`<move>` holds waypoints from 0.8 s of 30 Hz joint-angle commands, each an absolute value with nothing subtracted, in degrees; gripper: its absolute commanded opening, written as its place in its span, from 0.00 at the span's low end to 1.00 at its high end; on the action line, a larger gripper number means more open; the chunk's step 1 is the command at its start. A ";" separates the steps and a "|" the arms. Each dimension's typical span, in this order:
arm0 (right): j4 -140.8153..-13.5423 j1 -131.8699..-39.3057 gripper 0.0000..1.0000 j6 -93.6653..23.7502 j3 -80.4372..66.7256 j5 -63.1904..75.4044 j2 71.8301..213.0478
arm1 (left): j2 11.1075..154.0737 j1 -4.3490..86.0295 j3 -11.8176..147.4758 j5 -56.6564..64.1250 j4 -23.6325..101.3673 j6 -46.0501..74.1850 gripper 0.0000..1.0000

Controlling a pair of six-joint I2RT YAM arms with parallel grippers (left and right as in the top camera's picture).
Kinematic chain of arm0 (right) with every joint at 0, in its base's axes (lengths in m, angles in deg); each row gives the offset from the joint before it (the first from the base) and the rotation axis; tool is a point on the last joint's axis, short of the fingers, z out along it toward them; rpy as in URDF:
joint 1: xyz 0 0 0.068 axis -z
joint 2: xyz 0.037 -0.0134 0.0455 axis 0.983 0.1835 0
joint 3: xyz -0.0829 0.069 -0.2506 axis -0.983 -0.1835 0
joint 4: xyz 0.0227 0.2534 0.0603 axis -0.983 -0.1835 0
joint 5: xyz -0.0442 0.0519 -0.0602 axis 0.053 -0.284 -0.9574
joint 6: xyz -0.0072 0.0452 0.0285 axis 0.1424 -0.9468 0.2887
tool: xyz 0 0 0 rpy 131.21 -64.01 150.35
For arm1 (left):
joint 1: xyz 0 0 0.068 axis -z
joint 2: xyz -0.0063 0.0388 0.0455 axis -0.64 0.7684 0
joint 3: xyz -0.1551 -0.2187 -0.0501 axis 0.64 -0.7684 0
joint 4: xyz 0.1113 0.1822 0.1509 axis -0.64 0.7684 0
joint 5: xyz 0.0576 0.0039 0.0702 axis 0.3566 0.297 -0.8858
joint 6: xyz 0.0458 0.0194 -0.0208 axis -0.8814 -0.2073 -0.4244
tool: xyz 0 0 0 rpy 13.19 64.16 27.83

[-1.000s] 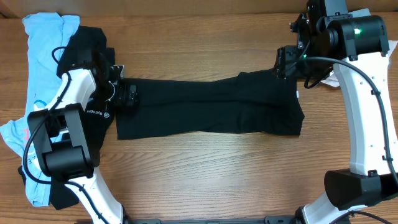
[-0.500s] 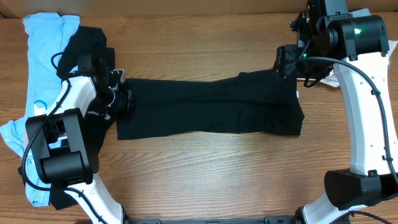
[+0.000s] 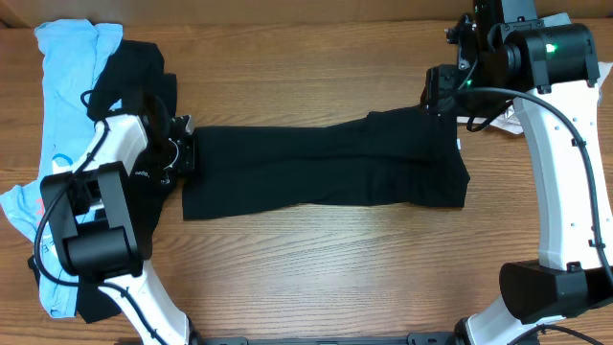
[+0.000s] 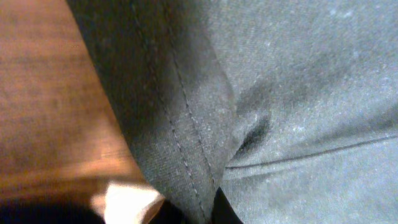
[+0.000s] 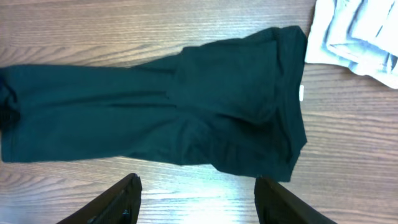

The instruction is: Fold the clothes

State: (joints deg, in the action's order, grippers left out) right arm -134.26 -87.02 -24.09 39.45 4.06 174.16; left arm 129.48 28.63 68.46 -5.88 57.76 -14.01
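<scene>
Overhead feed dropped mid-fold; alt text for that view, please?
A black T-shirt lies in a long strip across the wooden table, the left gripper shut on one end, the right gripper open near the other. A light-blue garment and another black garment are heaped at the frame's left edge.

The T-shirt [image 3: 326, 168] is plain black; the tee [image 3: 67, 57] light blue; the table [image 3: 316, 278] brown, wood-grained; the tag [image 5: 301, 92] white.

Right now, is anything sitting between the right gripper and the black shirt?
Nothing visible does. The right gripper hangs open near the edge of the black shirt, with a plain view of it. A pale folded cloth lies beyond the shirt's far corner, out of the path.
</scene>
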 commanded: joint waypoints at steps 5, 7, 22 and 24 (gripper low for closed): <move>-133.80 -86.98 0.61 -24.29 39.21 5.18 176.57 | 131.15 27.78 90.58 -11.26 76.82 -12.98 0.04; -133.95 -86.98 0.61 -24.29 39.21 5.18 177.31 | 131.15 27.80 96.37 -15.76 81.85 -12.96 0.04; -132.90 -86.93 0.57 -24.23 39.21 3.91 181.81 | 131.23 34.88 108.16 -21.93 90.09 -11.71 0.04; -132.71 -86.80 0.56 -24.25 39.21 3.01 182.30 | 131.26 37.35 108.16 -21.88 89.87 -9.77 0.04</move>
State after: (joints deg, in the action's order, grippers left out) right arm -133.06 -87.02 -24.05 39.45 4.48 181.07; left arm 131.71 33.64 106.95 -22.84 89.98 -12.59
